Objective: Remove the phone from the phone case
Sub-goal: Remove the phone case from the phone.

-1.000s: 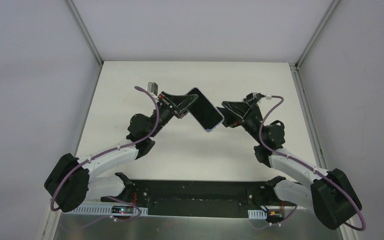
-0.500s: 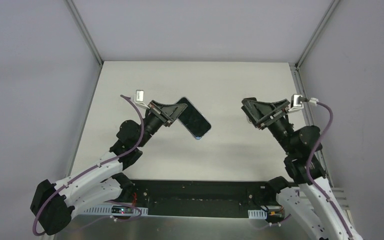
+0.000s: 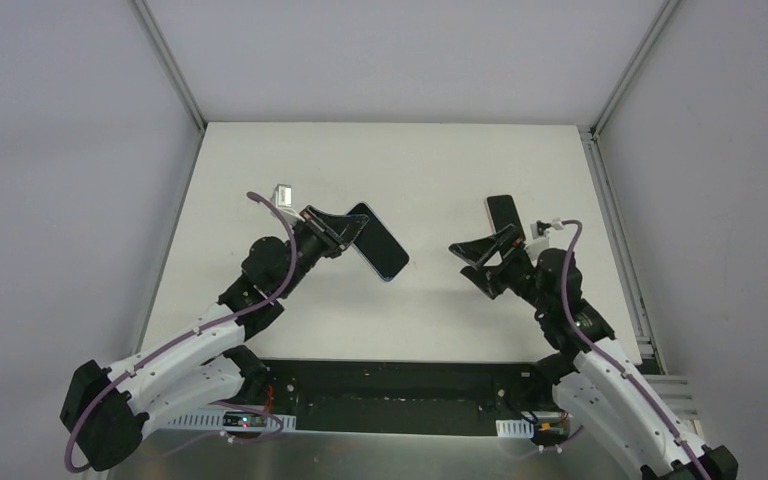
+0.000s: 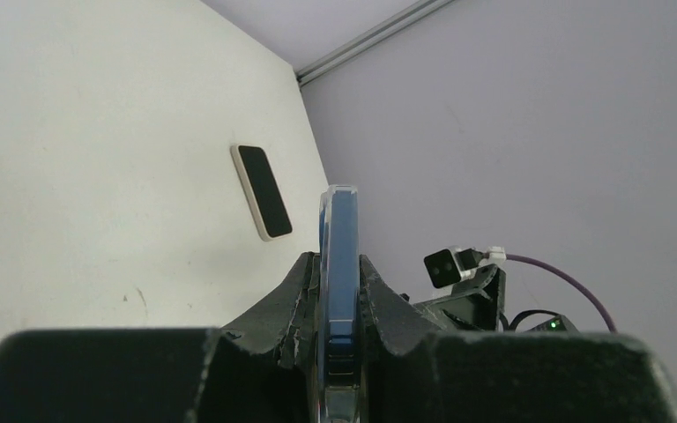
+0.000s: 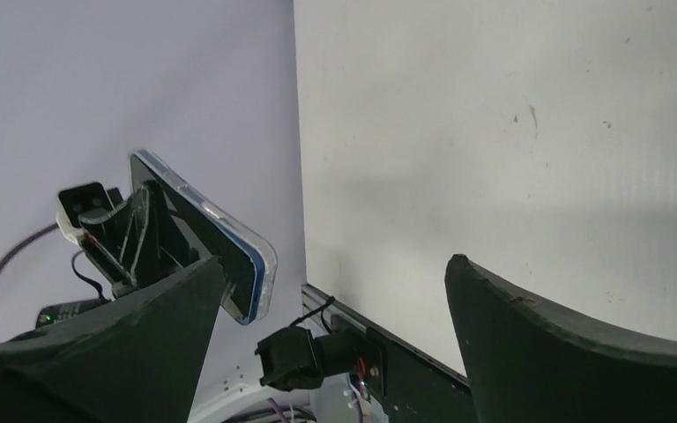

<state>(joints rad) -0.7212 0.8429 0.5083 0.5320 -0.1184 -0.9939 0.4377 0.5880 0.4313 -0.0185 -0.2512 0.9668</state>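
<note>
Top external view: the left gripper (image 3: 350, 229) is clamped on one end of the blue-rimmed phone, still in its clear case and held in the air over the left half of the worktop (image 3: 410, 160). Another phone (image 3: 503, 212) lies flat, screen up, near the worktop's right edge, about halfway along it. The right gripper (image 3: 470, 262) hangs just beside this other phone with its jaws spread wide and nothing in them.

The case is pinched only at one end, so a jolt could tip or drop it. A careless swing of the right arm could push the other phone off the right edge. No brand or writing is legible.
</note>
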